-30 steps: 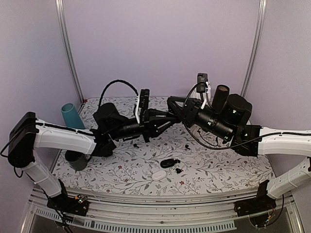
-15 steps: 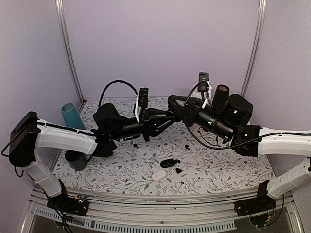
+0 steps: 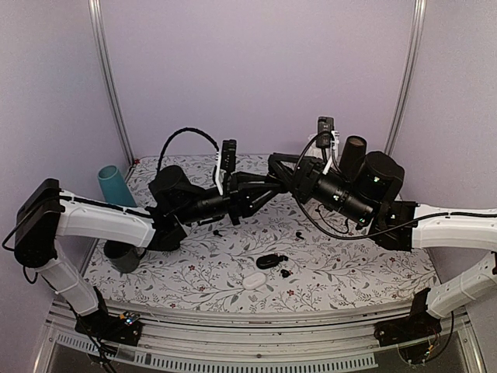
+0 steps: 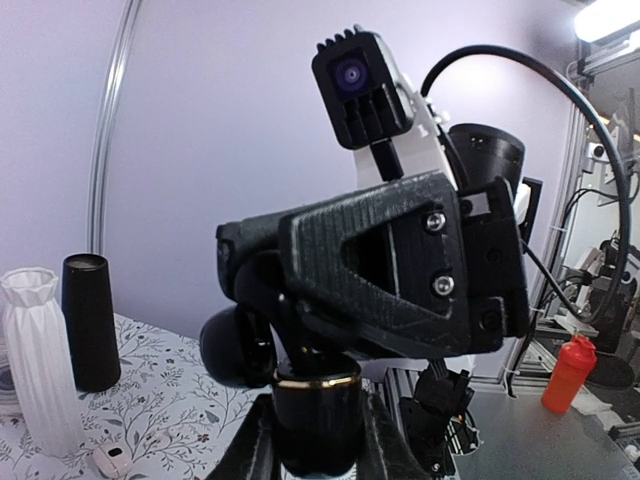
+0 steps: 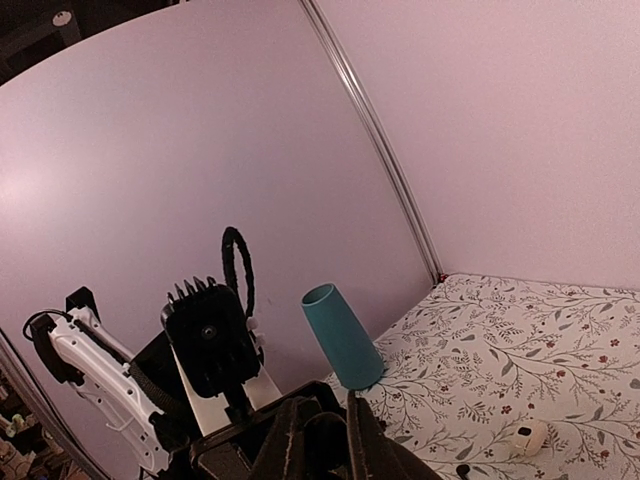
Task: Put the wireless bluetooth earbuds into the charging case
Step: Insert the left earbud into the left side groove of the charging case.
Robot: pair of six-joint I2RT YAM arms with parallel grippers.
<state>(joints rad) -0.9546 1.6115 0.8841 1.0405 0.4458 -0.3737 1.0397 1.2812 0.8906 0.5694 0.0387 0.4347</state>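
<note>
Above the black case point(image 3: 268, 261), my left gripper point(image 4: 316, 445) clamps what looks like another black case, open, my right gripper point(image 5: 322, 447) is closed, and nothing seems inserted yet.

Several earbuds, two black cases point(image 3: 268, 261), one white case point(image 3: 252, 281), one white vase point(image 4: 35, 370) — three cups: teal cup point(image 3: 111, 185), grey cup point(image 3: 120, 256), black cup point(image 4: 90, 320).

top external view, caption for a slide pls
Left gripper and right gripper meet tip to tip above the floral table, black case and white case lying below.
</note>
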